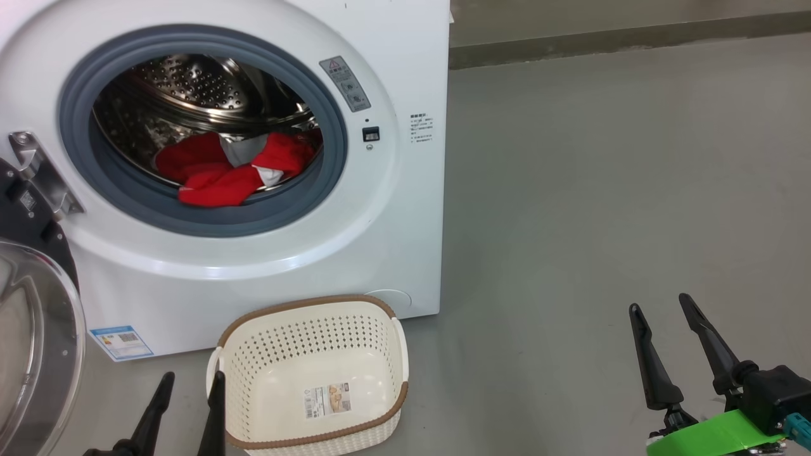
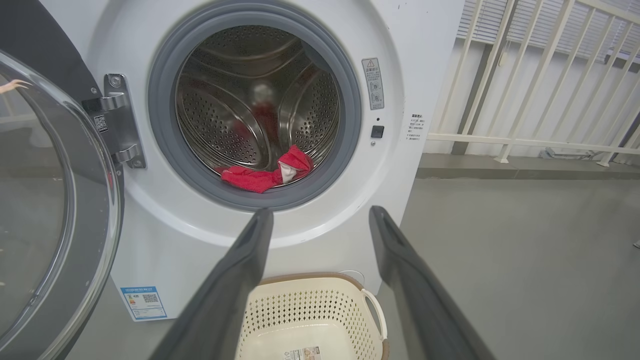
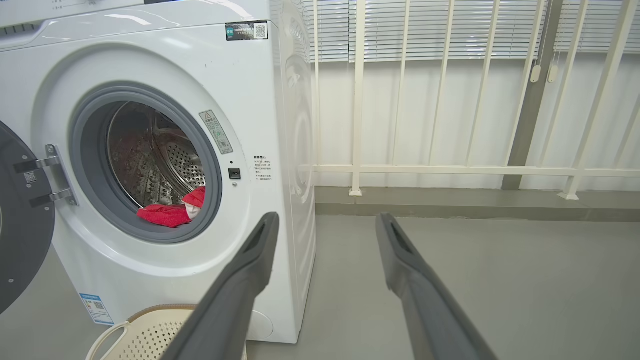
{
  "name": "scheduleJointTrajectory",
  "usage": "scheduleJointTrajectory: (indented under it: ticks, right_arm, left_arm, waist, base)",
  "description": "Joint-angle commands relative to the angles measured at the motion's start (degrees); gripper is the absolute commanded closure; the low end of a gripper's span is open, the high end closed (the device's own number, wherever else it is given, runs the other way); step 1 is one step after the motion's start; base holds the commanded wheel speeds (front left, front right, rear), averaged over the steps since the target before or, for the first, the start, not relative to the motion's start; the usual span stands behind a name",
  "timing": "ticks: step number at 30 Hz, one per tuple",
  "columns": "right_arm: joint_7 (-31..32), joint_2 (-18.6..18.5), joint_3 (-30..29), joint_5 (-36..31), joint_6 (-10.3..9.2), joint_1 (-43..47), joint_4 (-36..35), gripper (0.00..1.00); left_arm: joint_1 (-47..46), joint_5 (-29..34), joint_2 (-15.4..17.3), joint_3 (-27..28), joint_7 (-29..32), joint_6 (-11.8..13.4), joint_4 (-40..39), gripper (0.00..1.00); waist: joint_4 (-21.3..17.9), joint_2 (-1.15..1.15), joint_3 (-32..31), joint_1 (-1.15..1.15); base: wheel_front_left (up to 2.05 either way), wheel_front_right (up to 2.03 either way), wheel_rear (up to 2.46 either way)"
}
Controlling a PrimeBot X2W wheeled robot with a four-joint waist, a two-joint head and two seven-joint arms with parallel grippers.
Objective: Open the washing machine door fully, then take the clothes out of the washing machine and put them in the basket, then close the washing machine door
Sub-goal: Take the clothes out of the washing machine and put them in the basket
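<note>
Nearest, the left gripper (image 1: 193, 378) and right gripper (image 1: 660, 304) were held spread and empty, while the clothes (image 1: 215, 177) were seen inside the washing machine (image 1: 393, 240), the washing machine door (image 1: 38, 329) swung open, the basket (image 1: 304, 303) set before it.

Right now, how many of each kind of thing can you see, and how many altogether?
Big white front-loading washing machine: 1
Round black-rimmed glass door: 1
Cream perforated plastic basket: 1
Heap of red fabric clothes: 1
Open dark two-fingered end effectors: 2, left end effector and right end effector
Total: 6
</note>
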Motion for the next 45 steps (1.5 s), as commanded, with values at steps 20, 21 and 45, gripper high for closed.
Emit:
scheduleJointTrajectory:
  ticks: [20, 21, 45]
  right_arm:
    - [-0.4, -1.0, 0.9, -1.0, 0.36, -0.5, -1.3, 0.00]
    - [-0.4, -1.0, 1.0, -0.9, 0.36, -0.5, -1.3, 0.00]
    - [-0.4, -1.3, 1.7, -0.2, 0.36, -1.9, 0.0, 0.00]
  left_arm:
    - [-1.3, 2.8, -0.1, 1.6, -0.7, -0.4, -0.3, 0.00]
    - [-1.4, 2.8, -0.2, 1.8, -0.7, -0.4, -0.3, 0.00]
    - [-2.6, 2.2, -1.3, 4.9, -0.7, -0.1, -2.2, 0.00]
  waist:
    - [1.5, 0.00, 0.5, 0.00]
    - [1.5, 0.00, 0.6, 0.00]
    - [0.8, 0.00, 1.1, 0.00]
  base:
    - [0.07, -0.07, 0.00]
    - [0.67, -0.67, 0.00]
    - [1.12, -1.12, 0.00]
